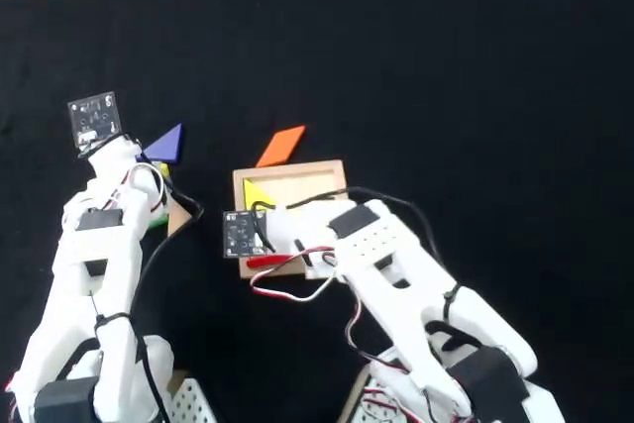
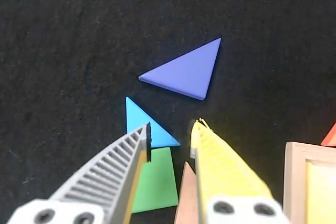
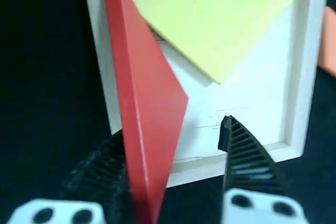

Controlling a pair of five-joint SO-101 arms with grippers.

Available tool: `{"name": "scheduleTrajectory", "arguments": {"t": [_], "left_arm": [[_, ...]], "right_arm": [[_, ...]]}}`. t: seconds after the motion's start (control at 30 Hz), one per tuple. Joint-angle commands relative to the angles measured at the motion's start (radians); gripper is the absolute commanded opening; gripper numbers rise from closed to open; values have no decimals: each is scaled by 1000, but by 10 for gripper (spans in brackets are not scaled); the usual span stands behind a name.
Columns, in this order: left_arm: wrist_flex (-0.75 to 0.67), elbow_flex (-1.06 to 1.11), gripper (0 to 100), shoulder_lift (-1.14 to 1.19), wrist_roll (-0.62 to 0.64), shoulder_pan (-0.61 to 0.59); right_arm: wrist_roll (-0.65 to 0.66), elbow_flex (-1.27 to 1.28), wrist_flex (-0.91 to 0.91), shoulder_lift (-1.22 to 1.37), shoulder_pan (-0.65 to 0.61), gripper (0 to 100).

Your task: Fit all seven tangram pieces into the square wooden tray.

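**Red triangle tilted at tray rim**

The red triangle (image 3: 149, 98) was seen tilted across the tray (image 3: 97, 51) rim, against one finger of the right hand (image 3: 172, 134), whose jaws were spread apart. A yellow triangle (image 3: 220, 22) was laid flat inside. The left hand (image 2: 172, 127) was held partly open above the light-blue triangle (image 2: 140, 121) on the worktop (image 2: 63, 35).

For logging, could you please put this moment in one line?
tray: yellow triangle inside; red triangle: tilted at rim; left pincer: partly open; right pincer: open

High camera overhead; wrist cameras close, sharing tray (image 1: 292, 167).
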Motion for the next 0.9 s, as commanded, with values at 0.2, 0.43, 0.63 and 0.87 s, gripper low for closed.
{"name": "scheduleTrajectory", "arguments": {"t": [0.2, 0.43, 0.63, 0.87], "left_arm": [[-17, 1, 145, -18, -5, -12], [-17, 1, 145, -18, -5, -7], [-17, 1, 145, -18, -5, -12], [-17, 1, 145, -18, -5, -12]], "right_arm": [[52, -81, 52, -4, 121, 233], [75, -120, 91, -4, 221, 233], [78, -153, 187, -19, 213, 233], [71, -219, 57, -117, 264, 32]]}}
